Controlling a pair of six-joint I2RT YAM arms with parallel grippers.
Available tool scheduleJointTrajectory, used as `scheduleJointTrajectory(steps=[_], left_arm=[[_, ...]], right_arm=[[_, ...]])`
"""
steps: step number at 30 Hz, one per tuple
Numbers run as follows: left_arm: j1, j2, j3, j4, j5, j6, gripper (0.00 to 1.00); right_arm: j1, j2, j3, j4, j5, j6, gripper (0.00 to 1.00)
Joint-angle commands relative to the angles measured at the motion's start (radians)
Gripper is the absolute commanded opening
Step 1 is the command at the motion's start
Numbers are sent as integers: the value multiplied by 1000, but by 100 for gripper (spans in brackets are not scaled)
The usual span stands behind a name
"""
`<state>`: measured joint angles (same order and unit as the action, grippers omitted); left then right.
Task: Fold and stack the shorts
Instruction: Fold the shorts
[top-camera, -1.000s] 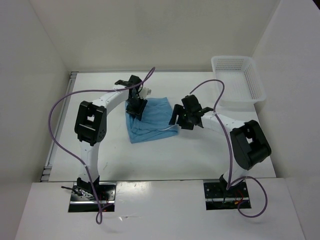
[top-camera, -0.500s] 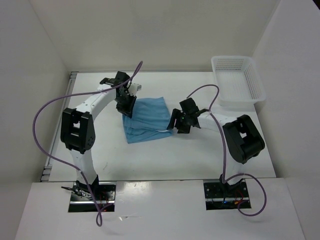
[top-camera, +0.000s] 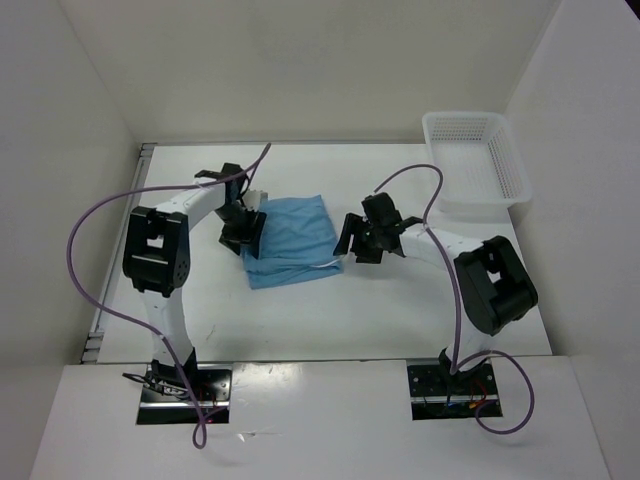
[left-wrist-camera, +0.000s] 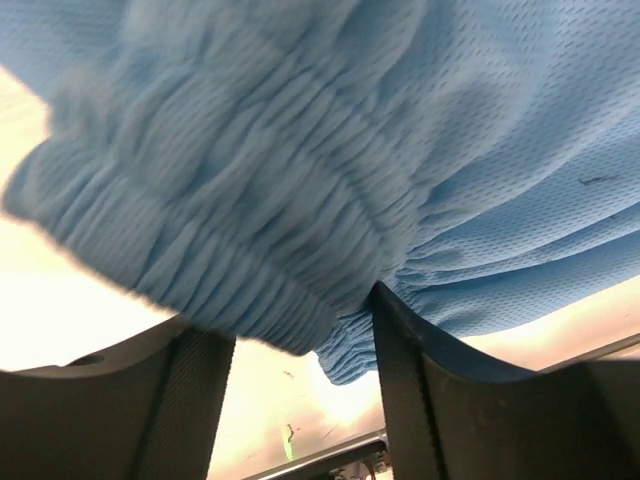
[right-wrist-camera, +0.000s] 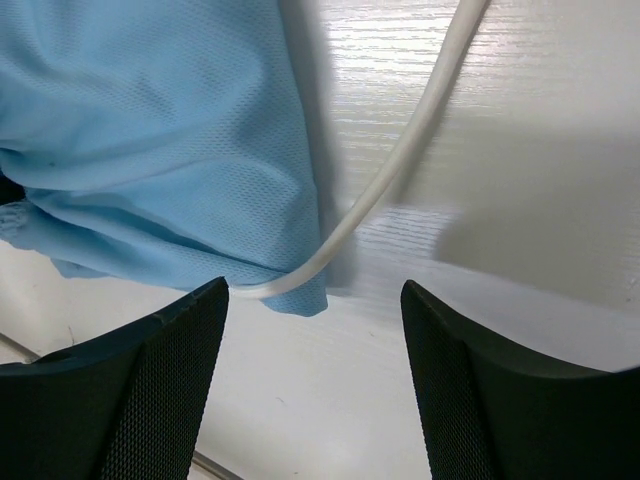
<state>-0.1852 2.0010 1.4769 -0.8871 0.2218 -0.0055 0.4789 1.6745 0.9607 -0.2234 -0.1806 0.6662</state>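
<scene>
lying as a folded, roughly square bundle on the white tabletop, the shorts sit between the two arms. the left jaws are at the bundle's left edge, over the waistband, and the right jaws hang just beside its right edge, near the lower corner. from the left wrist, the two dark fingers stand apart. the bunched waistband bulges down into the gap between them and touches the inner face of the right-hand one. bare tabletop shows through the gap below the cloth, so these jaws are not clamped on it. from the right wrist, the other jaws are spread wide as well, their fingers low in the picture with nothing pinched. the corner of the shorts lies ahead of that gap, nearer the left-hand finger. the shorts are a light sky-blue knit with a fine mesh weave, soft and creased, and the waistband is gathered into tight ribbed pleats. a thin, smooth white drawstring comes out at the corner and curves away over the tabletop, throwing a soft shadow. the finger pads are black with a fine dotted texture. the tabletop has a faint wood grain, and plain white walls close it in at the back and on both sides. a white plastic mesh basket stands at the far right corner, well apart from the shorts. purple cables loop up from both arms.
</scene>
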Motion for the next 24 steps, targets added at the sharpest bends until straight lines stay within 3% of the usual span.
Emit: scheduleJointTrajectory(steps=[1, 6, 18, 24], left_arm=[[15, -63, 75, -64, 23, 6, 66], [35, -111, 164, -124, 71, 6, 79], [115, 71, 129, -3, 16, 6, 85], [125, 139, 148, 30, 27, 6, 81]], right_arm=[[1, -56, 27, 21, -5, -11, 75], [1, -4, 45, 21, -14, 9, 76], [1, 157, 125, 42, -69, 18, 76], [1, 182, 110, 52, -106, -2, 58]])
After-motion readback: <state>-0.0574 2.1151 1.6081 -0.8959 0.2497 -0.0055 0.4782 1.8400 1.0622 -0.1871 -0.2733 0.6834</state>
